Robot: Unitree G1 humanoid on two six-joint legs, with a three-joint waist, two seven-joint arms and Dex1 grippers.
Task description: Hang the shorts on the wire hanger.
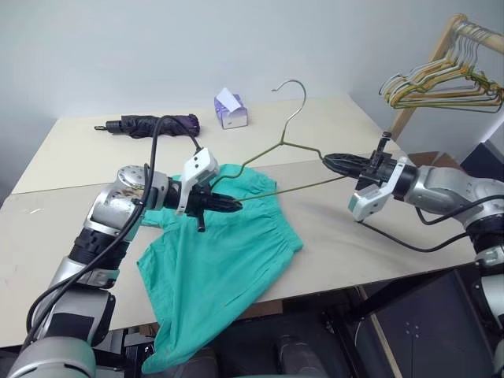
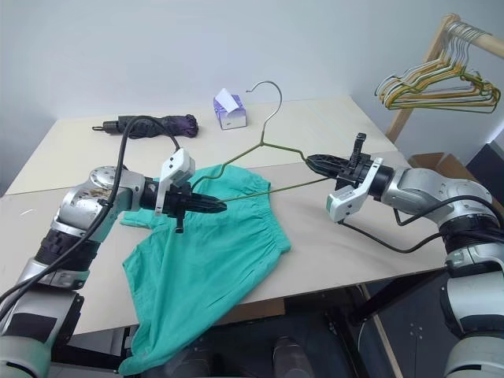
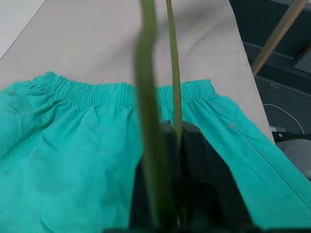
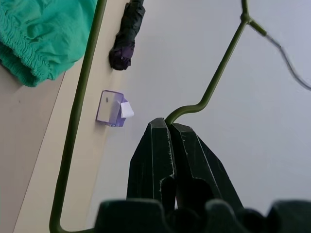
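While your right gripper (image 1: 328, 160) pinched one end of the wire hanger (image 1: 272, 151), your left gripper (image 1: 236, 205) clamped its other end — frame held just above the shorts (image 1: 216, 268), which draped over the table's (image 1: 331, 232) front edge.

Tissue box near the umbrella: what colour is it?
Pale purple tissue box with a white tissue sticking out; the left eye view shows it best.

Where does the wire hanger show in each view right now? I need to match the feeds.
Left eye view: wire hanger, mid-frame, held up between both grippers.
Right eye view: mid-frame, above the shorts.
Left wrist view: two wires rising from the jaws.
Right wrist view: shoulder bend at the jaws, bar down the left.
Shared landmark: the shorts.
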